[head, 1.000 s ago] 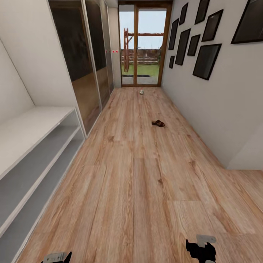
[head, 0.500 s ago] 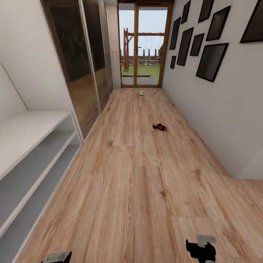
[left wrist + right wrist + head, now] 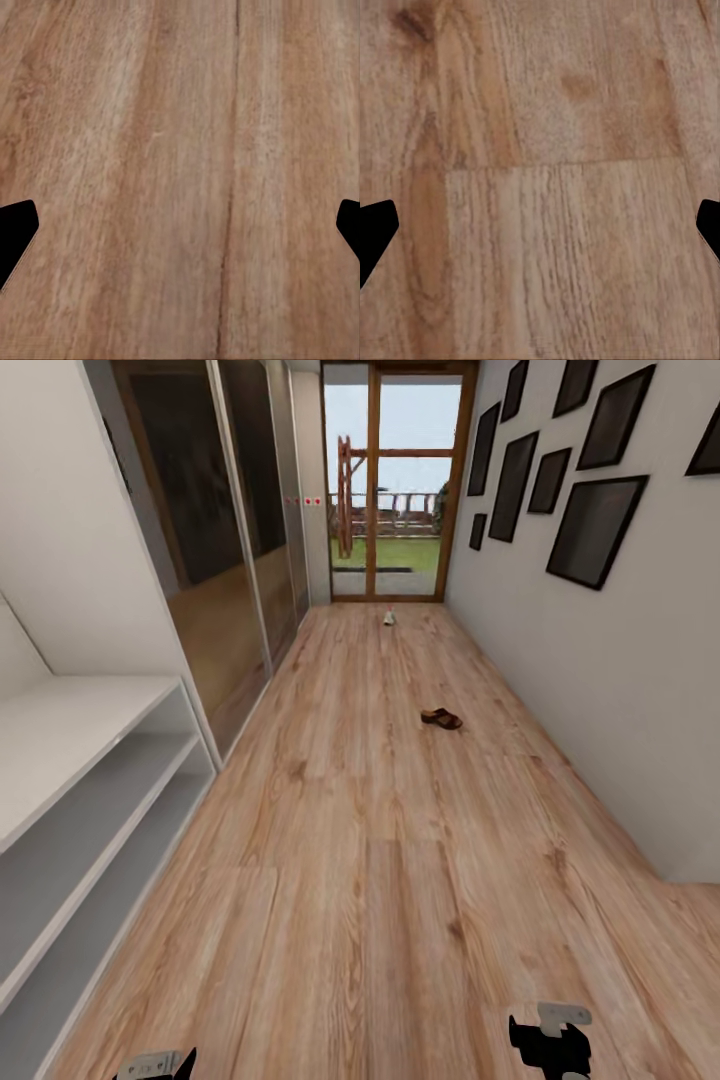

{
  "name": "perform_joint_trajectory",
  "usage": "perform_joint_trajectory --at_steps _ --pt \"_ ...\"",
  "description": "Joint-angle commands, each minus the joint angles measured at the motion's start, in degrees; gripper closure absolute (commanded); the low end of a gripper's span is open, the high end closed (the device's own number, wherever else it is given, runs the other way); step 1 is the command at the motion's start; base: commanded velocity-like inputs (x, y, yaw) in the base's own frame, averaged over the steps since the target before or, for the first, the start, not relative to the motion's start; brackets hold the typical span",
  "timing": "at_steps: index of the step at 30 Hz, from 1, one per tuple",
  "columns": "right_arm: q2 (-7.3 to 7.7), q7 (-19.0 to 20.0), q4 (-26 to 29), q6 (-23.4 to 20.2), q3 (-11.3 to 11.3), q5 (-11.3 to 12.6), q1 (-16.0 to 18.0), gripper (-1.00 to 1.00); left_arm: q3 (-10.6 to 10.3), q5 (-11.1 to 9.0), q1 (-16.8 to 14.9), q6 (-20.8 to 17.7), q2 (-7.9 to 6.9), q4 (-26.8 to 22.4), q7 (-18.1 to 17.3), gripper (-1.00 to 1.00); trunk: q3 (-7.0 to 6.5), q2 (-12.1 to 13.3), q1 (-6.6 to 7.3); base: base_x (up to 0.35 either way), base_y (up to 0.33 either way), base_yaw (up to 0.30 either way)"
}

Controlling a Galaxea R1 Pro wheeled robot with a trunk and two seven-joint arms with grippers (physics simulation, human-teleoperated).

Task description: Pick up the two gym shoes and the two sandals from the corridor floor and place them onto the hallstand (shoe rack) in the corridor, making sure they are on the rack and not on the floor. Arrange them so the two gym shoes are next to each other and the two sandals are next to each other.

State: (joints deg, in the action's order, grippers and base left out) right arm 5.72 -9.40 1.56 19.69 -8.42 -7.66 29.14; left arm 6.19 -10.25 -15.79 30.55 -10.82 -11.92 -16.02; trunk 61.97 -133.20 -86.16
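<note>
One brown sandal (image 3: 441, 718) lies on the corridor floor (image 3: 380, 880) some way ahead, right of centre. Far down the corridor, near the glass door, a small cream-white gym shoe (image 3: 389, 618) rests on the planks. The light grey hallstand (image 3: 70, 780) runs along the left wall, and its open tiers show nothing on them. My left gripper (image 3: 160, 1063) and right gripper (image 3: 548, 1045) hang low at the head view's bottom edge, far from both shoes. In the wrist views, the left gripper (image 3: 180, 225) and right gripper (image 3: 540, 225) are open over bare planks, fingers wide apart.
Dark mirrored wardrobe doors (image 3: 215, 550) line the left wall beyond the hallstand. Black picture frames (image 3: 590, 480) hang on the white right wall, which steps out at the lower right. A wood-framed glass door (image 3: 395, 480) closes the far end.
The head view has advanced down the corridor: the sandal sits lower and larger in the picture, and the hallstand has slid toward the left edge. Both grippers keep their place in the picture.
</note>
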Motion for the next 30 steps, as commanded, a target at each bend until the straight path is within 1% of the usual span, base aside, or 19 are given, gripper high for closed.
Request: perform_joint_trajectory --at_steps 1,30 --pt "0.00 -0.2 -0.1 0.2 -0.5 -0.6 0.0 -1.00 0.2 -0.5 0.0 0.0 0.01 0.1 -0.6 -1.00 0.05 0.0 -0.03 0.339 0.000 0.000" --pt "0.00 -0.2 -0.1 0.2 -0.5 -0.6 0.0 -1.00 0.3 -0.6 0.0 0.0 -0.06 0.1 -0.6 -1.00 0.05 0.0 -0.03 0.339 0.005 0.000"
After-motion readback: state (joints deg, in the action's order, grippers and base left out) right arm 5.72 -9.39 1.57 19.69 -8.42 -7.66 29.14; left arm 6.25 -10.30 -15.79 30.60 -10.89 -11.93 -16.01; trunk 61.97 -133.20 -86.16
